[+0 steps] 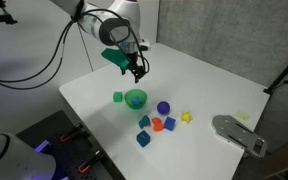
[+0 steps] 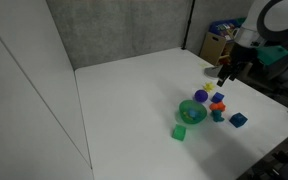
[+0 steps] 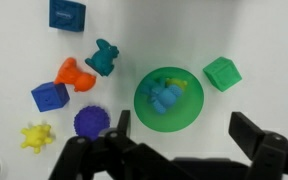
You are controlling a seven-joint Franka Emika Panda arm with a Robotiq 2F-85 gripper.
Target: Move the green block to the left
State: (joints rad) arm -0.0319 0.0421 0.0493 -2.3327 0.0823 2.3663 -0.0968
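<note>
Gripper hangs open, empty, above mid-table; we risk clipping the green bowl, though still well above the green block, on descent.

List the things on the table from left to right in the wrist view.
Yellow star, blue cube, orange piece, purple ball, teal piece, green bowl, green block.
</note>
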